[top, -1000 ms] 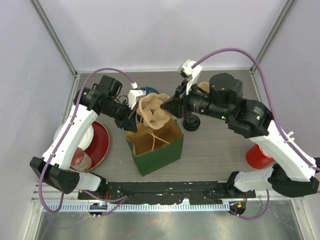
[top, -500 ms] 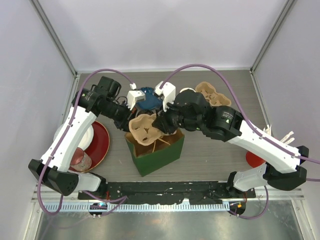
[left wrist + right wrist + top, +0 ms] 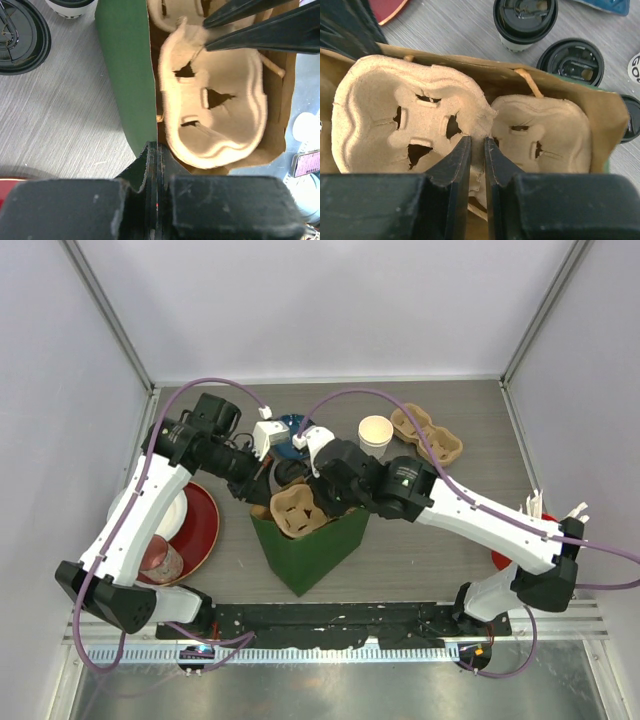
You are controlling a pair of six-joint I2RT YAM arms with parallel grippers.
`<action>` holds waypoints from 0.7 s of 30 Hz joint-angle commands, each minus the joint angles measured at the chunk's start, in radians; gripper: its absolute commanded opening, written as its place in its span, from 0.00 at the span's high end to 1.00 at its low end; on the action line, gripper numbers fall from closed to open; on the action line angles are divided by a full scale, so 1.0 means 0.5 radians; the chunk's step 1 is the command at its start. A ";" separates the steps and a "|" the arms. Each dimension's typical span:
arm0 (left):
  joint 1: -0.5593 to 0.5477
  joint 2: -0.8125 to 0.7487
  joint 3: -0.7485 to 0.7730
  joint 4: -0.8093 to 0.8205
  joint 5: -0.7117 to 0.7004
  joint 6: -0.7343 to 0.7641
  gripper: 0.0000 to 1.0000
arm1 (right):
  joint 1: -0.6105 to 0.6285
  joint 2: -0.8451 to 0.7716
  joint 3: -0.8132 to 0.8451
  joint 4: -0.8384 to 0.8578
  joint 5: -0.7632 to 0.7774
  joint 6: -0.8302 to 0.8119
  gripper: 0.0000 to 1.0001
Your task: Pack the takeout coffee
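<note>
Takeout coffee cup (image 3: 525, 22), black-lidded, beside green bag (image 3: 125, 75) with pulp carrier (image 3: 375, 110)

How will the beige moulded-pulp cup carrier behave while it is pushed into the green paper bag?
Probably light and stiff: the beige moulded-pulp cup carrier holds its shape though held only by its centre ridge. Its thin rim may bend or snag against the green paper bag walls.

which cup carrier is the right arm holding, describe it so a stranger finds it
Find the green paper bag standing upright at the centre of the overhead view. In its open top sits a tan pulp cup carrier, pinched at its middle ridge by the right gripper. The other carrier lies outside the bag, toward the far right corner, untouched.
</note>
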 commanded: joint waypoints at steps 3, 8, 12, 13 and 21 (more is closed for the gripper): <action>-0.004 -0.053 0.018 -0.018 0.125 0.013 1.00 | 0.051 0.096 -0.048 -0.011 0.115 -0.010 0.99; -0.007 -0.038 0.037 -0.024 0.155 0.007 1.00 | 0.122 0.203 -0.066 -0.011 0.164 -0.028 0.99; -0.007 -0.041 0.037 -0.015 0.137 -0.005 1.00 | 0.171 0.274 -0.079 -0.051 0.195 -0.096 0.99; -0.007 -0.044 0.043 -0.009 0.107 -0.005 1.00 | 0.174 0.274 -0.097 -0.060 0.198 -0.108 0.99; -0.007 -0.038 0.071 0.071 0.029 -0.075 1.00 | 0.180 0.182 -0.229 0.019 0.183 -0.148 0.99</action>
